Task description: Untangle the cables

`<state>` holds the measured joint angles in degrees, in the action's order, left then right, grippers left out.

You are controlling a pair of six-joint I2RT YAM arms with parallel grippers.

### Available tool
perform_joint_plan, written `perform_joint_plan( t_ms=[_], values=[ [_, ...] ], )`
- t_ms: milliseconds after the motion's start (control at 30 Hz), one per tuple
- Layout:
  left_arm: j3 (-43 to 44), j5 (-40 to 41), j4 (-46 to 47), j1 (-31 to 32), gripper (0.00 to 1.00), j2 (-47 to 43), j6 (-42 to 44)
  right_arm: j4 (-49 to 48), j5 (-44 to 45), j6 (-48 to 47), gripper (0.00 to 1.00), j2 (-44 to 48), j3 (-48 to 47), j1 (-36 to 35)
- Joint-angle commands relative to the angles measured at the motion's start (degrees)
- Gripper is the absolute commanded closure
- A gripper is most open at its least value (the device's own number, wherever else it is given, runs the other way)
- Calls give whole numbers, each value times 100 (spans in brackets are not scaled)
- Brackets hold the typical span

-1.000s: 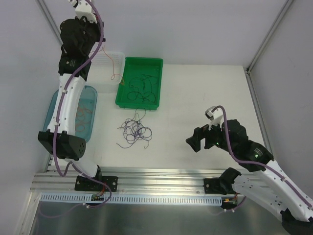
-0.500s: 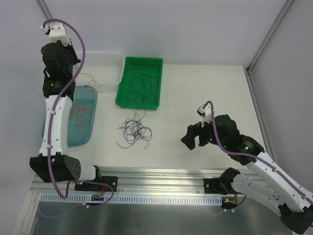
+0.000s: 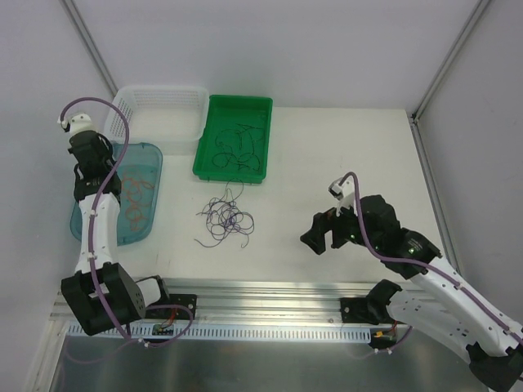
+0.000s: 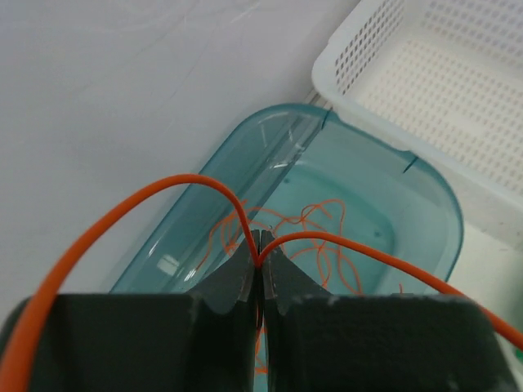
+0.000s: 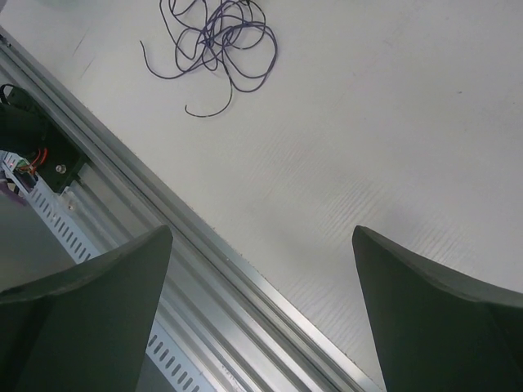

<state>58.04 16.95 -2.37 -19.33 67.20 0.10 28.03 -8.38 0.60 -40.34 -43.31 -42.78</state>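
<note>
My left jaws are pressed fully together on one orange wire [image 4: 188, 181], pinched partway along its length so that it arcs out to both sides of the fingertips. They hang over the blue tub [image 4: 270, 122], which lies directly under and ahead of them with its long axis running away from me; other orange strands [image 4: 319, 229] already rest on its floor. So the held wire has only to go straight down, and I judge that letting go here would land it with its own colour. Just past the tub's far end is the white basket [image 4: 425, 90]. To the tub's right, on the bench [image 3: 327, 163], sits the purple tangle [image 3: 227, 219], and beyond that the green tray [image 3: 239, 100] holds dark strands [image 3: 233, 147]. My right jaws stand wide apart, holding nothing, on the far side of that tangle from the tub, and are somewhat nearer to it than my left.
</note>
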Motion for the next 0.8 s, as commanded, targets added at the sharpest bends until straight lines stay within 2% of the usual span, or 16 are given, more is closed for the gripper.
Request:
perform_joint_plan(
  t_ms=[0, 33, 67, 167, 200, 233, 400, 500, 533, 667, 767],
  values=[
    [-82, 142, 474, -97, 96, 117, -238, -114, -137, 124, 3, 201, -2, -19],
    [-82, 72, 440, -106, 93, 170, -264, -105, -146, 151, 3, 219, 33, -19],
    [-91, 2, 378, -97, 86, 206, -317, -122, -155, 168, 3, 228, 50, -19],
    [-56, -542, -6, -97, 29, 23, -589, -122, -251, 177, 3, 132, 24, -28],
    [-56, -761, -87, -97, 5, -92, -747, -122, -321, 168, 3, 70, 7, -19],
    [-117, -955, -158, -88, 1, -215, -818, -114, -365, 177, 3, -26, -11, -19],
    [-468, -2642, -878, 166, 1, -1015, -1266, -359, -638, 238, 2, -1010, -318, -37],
    [-889, -3344, -1229, 859, 1, -1489, -1503, -648, -647, 361, 1, -1660, -581, -54],
    [-1030, -3443, -1257, 1348, 1, -1612, -1574, -754, -656, 397, 3, -1836, -652, -55],
    [-1760, -3620, -1266, 2553, 1, -2043, -2152, -1483, -612, 529, 8, -2460, -810, -81],
    [-2208, -3375, -1240, 3082, 1, -2000, -2268, -1932, -489, 529, 11, -2996, -995, -107]
  ],
)
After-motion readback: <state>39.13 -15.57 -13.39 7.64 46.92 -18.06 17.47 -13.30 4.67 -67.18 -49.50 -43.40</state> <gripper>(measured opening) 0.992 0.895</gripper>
